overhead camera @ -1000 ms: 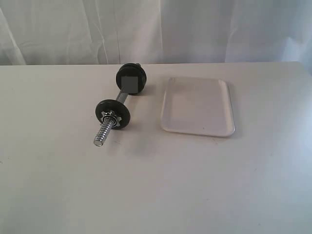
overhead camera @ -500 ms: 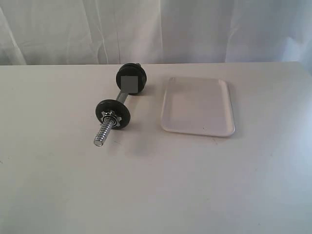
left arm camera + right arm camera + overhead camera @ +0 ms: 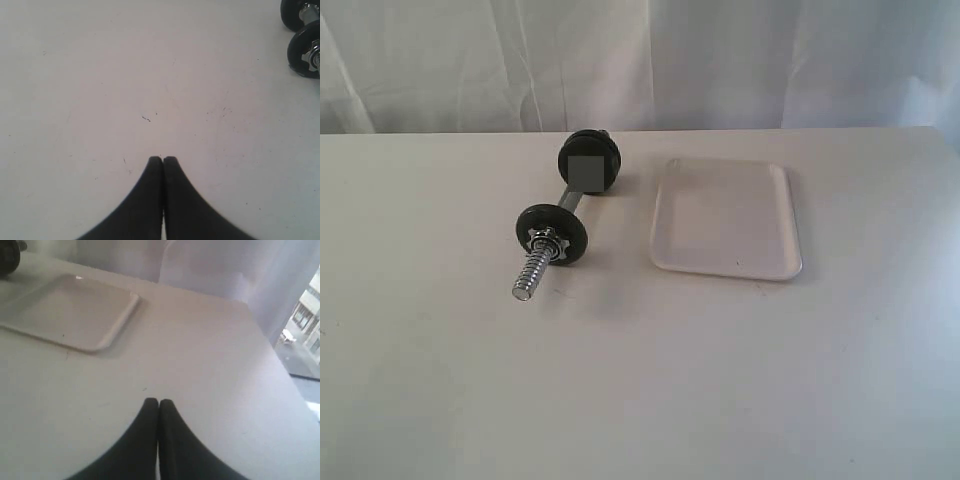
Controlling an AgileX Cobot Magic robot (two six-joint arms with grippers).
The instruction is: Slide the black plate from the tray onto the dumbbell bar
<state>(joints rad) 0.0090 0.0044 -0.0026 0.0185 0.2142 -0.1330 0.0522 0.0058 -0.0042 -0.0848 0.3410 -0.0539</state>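
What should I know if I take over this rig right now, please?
Left gripper: shut, empty, over the table.
Right gripper: shut, empty, also over the table.
Tray: no plate in it.
Bar: lies on the table left of the tray in the exterior view. It carries two black plates, the near plate and the far plate, with a nut outside the near one.
Done: apparently, the plate is on the bar.
Left: probably nothing; I cannot tell which plate came from the tray.
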